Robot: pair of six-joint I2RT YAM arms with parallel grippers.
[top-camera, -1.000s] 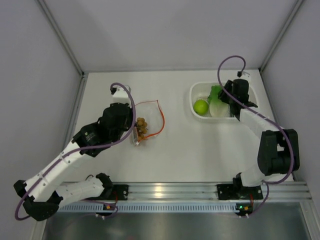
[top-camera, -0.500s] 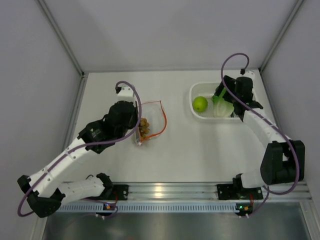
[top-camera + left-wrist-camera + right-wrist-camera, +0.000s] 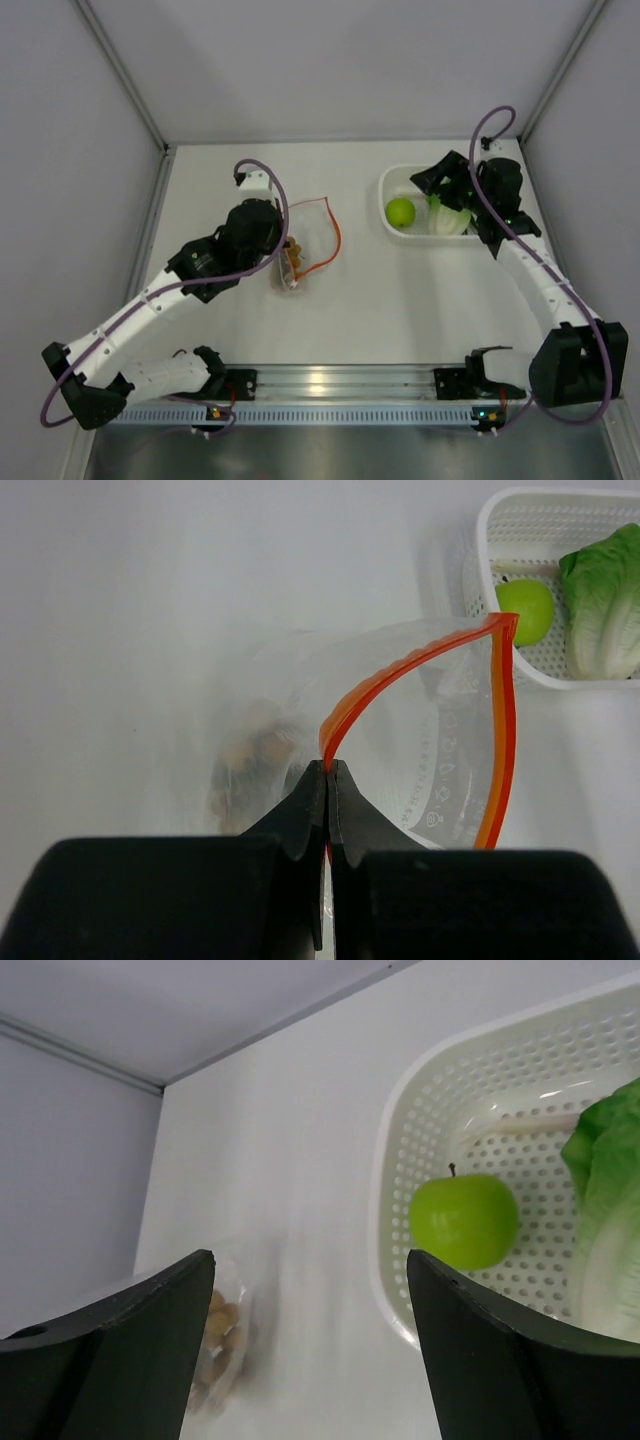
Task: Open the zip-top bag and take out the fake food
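The left gripper (image 3: 327, 780) has its jaws pressed together on the orange-red zip strip (image 3: 400, 670) of the small clear crinkly plastic zip-top bag (image 3: 308, 240). It pinches one lip, so the mouth gapes wide; in the left wrist view the strip loops open in an arch. The bag sits left of centre on the table. Down at its closed end lies the brown cluster of small round balls (image 3: 250, 752), the one piece of fake food not out yet.

Over on the right, the small round lime-green fruit (image 3: 463, 1220) and the leafy green-and-white lettuce (image 3: 608, 1210) lie side by side in the white perforated plastic basket (image 3: 385, 1210). The right gripper (image 3: 428, 180) hangs above that basket, fingers well apart and nothing between them.

So by my reading we're on the last of three: two out, one to go. The next move, I'd say, calls for the right arm to cross well over to the bag. It must line up with that open mouth and reach in for the cluster while the left pinch holds the lip. The film looks thin and floppy, so a nudge could fold the mouth shut or drag the whole bag.

The surface is a plain matte white table (image 3: 400, 310), smooth, with nothing to stop the bag sliding. Around it stand pale grey wall panels (image 3: 330, 70) on three sides, and a silvery slotted rail (image 3: 330, 380) along the near edge carries both arm bases.
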